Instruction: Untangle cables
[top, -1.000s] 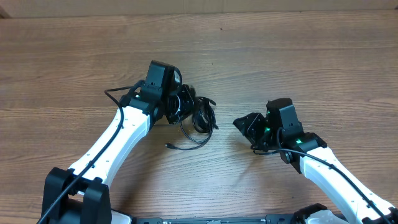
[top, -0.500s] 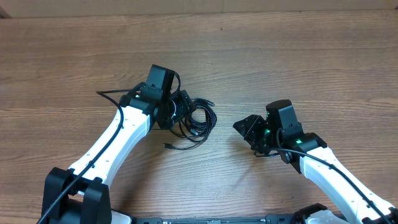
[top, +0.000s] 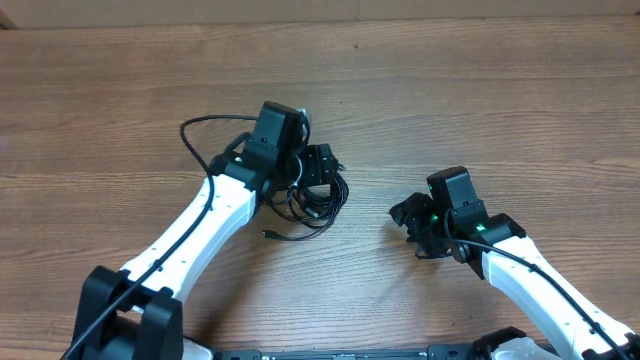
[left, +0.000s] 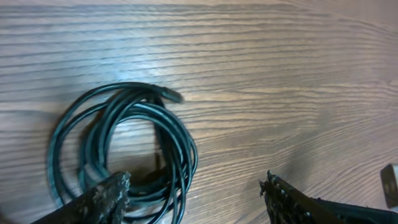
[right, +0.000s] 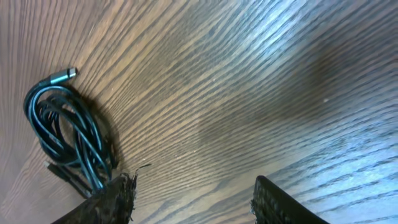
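Cables (top: 318, 200) lie coiled in one bundle mid-table, slightly longer front-to-back, with a loose plug end pointing left. Left gripper (left: 194, 186) sits right over them, fingers spread wide (holding nothing). Right gripper (right: 194, 186) is also wide, well apart.

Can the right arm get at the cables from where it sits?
Probably yes: only bare table lies between the right gripper and the cables; the left gripper crowds their far side.
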